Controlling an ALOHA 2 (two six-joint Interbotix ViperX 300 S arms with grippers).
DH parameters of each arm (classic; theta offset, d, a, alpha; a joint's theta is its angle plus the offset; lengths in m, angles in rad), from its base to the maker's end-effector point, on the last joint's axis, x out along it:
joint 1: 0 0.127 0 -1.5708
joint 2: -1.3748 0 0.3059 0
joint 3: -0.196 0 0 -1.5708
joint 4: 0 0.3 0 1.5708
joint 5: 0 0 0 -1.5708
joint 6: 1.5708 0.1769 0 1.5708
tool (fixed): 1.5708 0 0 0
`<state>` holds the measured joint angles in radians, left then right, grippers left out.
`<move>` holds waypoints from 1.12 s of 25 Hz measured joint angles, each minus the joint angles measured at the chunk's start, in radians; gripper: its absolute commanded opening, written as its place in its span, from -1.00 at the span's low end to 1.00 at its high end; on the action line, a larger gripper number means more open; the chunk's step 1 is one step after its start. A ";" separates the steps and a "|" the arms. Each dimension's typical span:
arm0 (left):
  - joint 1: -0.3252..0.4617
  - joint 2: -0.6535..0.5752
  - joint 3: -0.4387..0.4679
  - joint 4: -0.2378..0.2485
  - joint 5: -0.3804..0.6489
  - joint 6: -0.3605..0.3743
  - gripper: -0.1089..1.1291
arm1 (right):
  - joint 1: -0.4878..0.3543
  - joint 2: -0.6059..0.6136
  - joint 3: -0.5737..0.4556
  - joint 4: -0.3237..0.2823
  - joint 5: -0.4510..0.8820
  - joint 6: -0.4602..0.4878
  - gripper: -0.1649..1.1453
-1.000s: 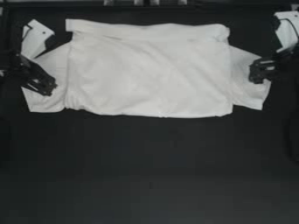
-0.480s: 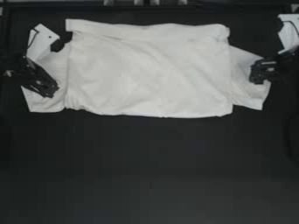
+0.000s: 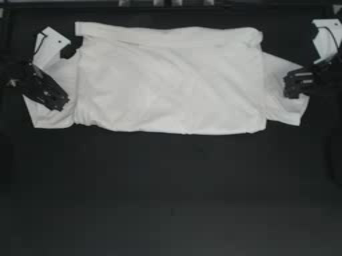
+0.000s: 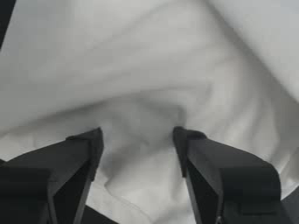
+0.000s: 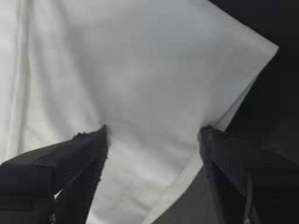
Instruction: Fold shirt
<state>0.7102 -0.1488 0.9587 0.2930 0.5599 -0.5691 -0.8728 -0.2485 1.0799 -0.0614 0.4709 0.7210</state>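
Two tools are seen at the shirt (image 3: 170,80), which is spread flat on the far half of the dark surface (image 3: 167,200), its body folded into a broad rectangle with a sleeve sticking out at each side. The left tool (image 3: 57,100) is placed over the left sleeve, jaws held wide with rumpled cloth between them. The right tool (image 3: 292,85) is placed over the right sleeve, jaws likewise spread wide above the fabric near its edge
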 measured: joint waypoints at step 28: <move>-0.029 -0.002 -0.011 -0.011 0.025 0.037 -0.81 | 0.080 0.058 -0.063 0.002 0.075 -0.021 -0.67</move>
<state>0.6811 -0.1503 0.9480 0.2823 0.5844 -0.5323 -0.7931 -0.1902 1.0170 -0.0598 0.5461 0.6995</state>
